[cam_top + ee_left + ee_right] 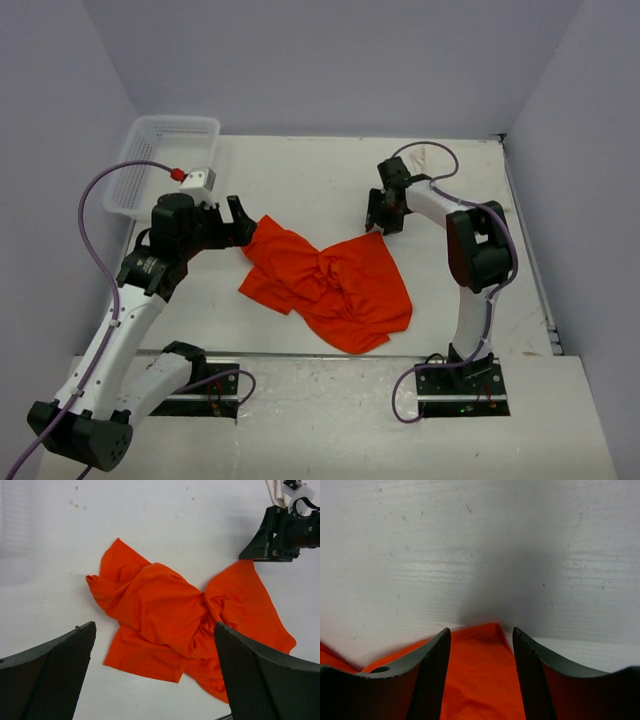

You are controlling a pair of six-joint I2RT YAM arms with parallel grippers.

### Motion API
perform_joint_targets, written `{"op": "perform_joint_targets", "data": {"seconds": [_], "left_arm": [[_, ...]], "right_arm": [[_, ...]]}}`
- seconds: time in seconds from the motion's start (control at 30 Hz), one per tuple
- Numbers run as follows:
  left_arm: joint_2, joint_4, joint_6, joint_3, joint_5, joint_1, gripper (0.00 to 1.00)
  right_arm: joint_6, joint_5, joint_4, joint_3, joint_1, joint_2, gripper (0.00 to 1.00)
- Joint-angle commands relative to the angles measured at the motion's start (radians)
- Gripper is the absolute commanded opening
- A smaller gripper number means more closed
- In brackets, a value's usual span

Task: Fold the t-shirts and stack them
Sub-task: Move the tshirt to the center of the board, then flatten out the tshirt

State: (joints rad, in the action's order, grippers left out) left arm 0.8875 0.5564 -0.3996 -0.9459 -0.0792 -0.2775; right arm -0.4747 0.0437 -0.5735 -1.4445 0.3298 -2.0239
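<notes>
The orange t-shirt (325, 285) is lying crumpled on the table (300, 170) between the two arms. The left gripper (240, 222) is hovering just beside its far left tip, jaws spread wide and gripping nothing. The right gripper (481, 635) is sitting low over the shirt's far right corner, jaws partly spread, with the corner lying in the gap between them, unpinched.

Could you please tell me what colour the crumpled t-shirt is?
The t-shirt is bright orange-red, clearest in the left wrist view.
</notes>
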Motion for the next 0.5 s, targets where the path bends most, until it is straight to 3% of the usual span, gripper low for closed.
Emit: {"op": "perform_joint_targets", "data": {"seconds": [0.0,0.17,0.3,0.33,0.37,0.47], "left_arm": [[-0.009,0.03,0.038,-0.044,-0.022,-0.006,1.0],[-0.013,0.03,0.042,-0.042,-0.027,-0.006,1.0],[0.005,0.033,0.053,-0.033,-0.031,-0.006,1.0],[0.02,0.048,0.053,-0.028,-0.028,-0.006,1.0],[0.028,0.056,0.051,-0.022,-0.021,-0.006,1.0],[0.039,0.057,0.032,0.025,-0.01,-0.006,1.0]], "right_arm": [[-0.01,0.027,0.007,0.033,-0.002,0.008,0.53],[-0.019,0.045,0.023,0.053,-0.002,0.002,0.48],[-0.019,0.033,0.027,0.05,-0.002,0.004,0.21],[-0.016,0.012,0.029,0.047,-0.002,0.007,0.05],[-0.01,0.001,0.029,0.044,-0.002,0.019,0.0],[0.008,-0.042,0.021,0.021,-0.002,0.054,0.0]]}}
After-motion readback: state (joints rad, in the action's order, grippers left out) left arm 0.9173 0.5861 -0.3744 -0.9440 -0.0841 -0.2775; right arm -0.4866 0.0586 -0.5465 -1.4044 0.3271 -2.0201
